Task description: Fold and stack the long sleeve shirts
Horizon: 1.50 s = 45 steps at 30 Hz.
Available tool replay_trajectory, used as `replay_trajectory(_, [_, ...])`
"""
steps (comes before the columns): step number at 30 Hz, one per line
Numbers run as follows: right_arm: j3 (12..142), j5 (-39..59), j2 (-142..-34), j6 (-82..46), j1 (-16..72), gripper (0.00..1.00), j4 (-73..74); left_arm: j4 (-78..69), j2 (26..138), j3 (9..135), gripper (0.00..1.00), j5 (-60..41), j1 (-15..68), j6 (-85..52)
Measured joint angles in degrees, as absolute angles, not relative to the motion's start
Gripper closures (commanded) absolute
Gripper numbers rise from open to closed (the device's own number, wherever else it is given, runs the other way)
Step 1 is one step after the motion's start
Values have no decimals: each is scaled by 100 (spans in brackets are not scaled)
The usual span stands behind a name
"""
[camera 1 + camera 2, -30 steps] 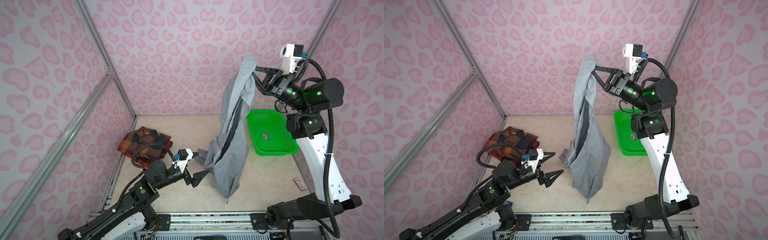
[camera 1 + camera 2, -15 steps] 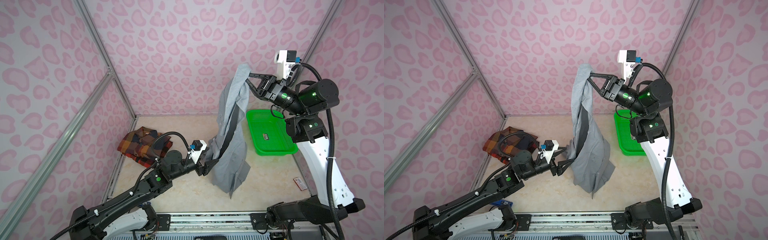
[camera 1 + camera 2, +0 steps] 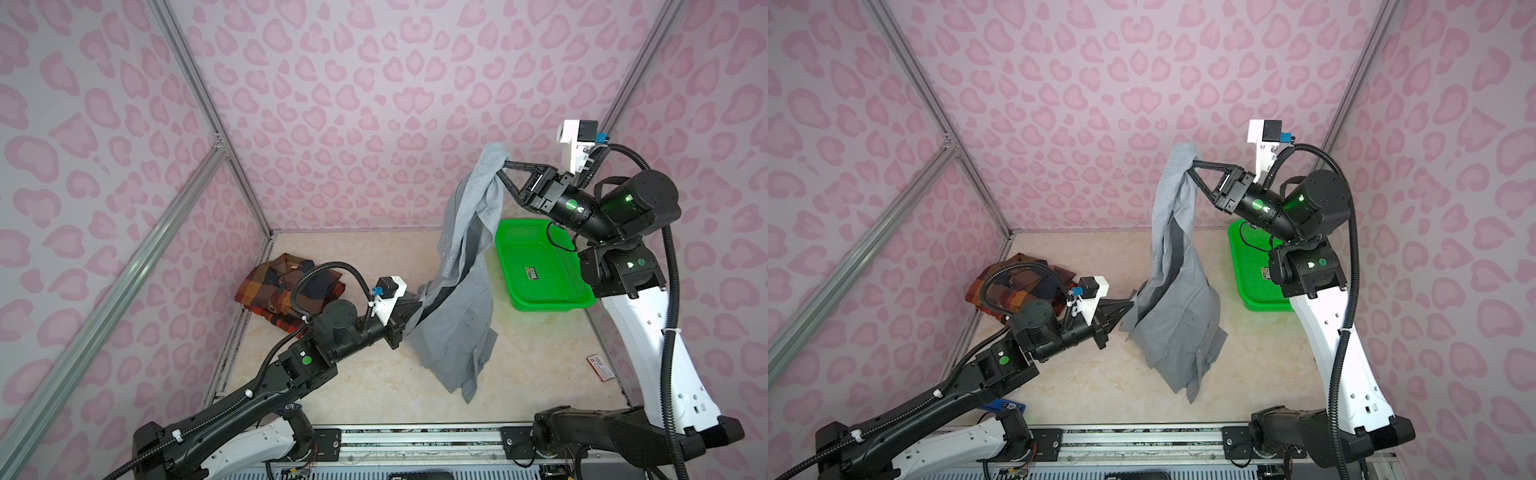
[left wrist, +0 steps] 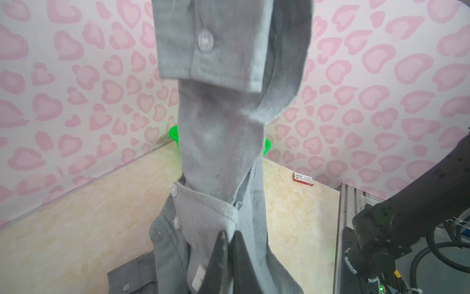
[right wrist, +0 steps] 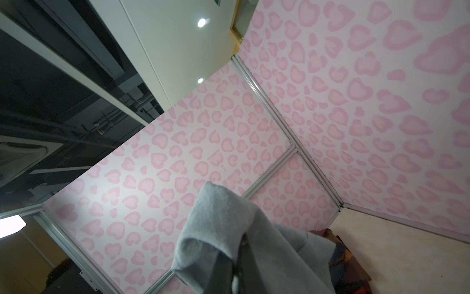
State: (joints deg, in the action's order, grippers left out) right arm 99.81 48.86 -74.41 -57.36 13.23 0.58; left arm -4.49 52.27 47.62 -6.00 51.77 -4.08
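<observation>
In both top views the right gripper is clamping shut on the top end of the plain gray collared button-up shirt. It is holding the shirt high, so the cloth is hanging in one long drape above the pale marbled tabletop. Whether the hem is touching the tabletop I cannot tell. The left gripper is pinching a lower side edge of the drape, probably to gain a second hold so the shirt can be spread flat for folding. The plaid shirt in orange, red, brown and navy checks is lying folded at the far left corner, well apart. It is likely waiting there as the base of the stack. The green plastic mesh basket is sitting empty beside the right arm.

In the left wrist view, the dark fingers are pressing together on gray fabric just beside a buttoned band.

In the right wrist view, the gripper is biting a bunched gray fold, though the tips are blurring into the cloth.
</observation>
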Motion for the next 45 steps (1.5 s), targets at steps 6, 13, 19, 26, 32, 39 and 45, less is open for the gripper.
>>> replay_trajectory(6, [9223,4436,-6873,-5404,974,52,-318,976,5225,6191,96,-392,4674,80])
replay_trajectory(13, [8984,3686,-6217,-4051,974,33,-1212,2991,6735,9402,96,-982,4270,1000])
replay_trajectory(19, [8936,3072,-5741,-2180,1754,31,-2027,4650,7537,10908,96,-1411,4209,1712])
replay_trajectory(26, [8707,2875,-6082,-550,3120,31,-3059,5214,7988,11550,96,-1909,4257,1968])
replay_trajectory(32, [8989,1973,-6746,484,4338,30,-3787,5452,7996,10982,96,-1806,4521,2104])
replay_trajectory(39, [8630,1378,-6890,882,4821,33,-3885,5559,7824,10641,96,-1496,4550,2244])
replay_trajectory(45, [8143,1170,-6910,858,5063,35,-3538,5553,7734,10514,96,-1304,4552,2276])
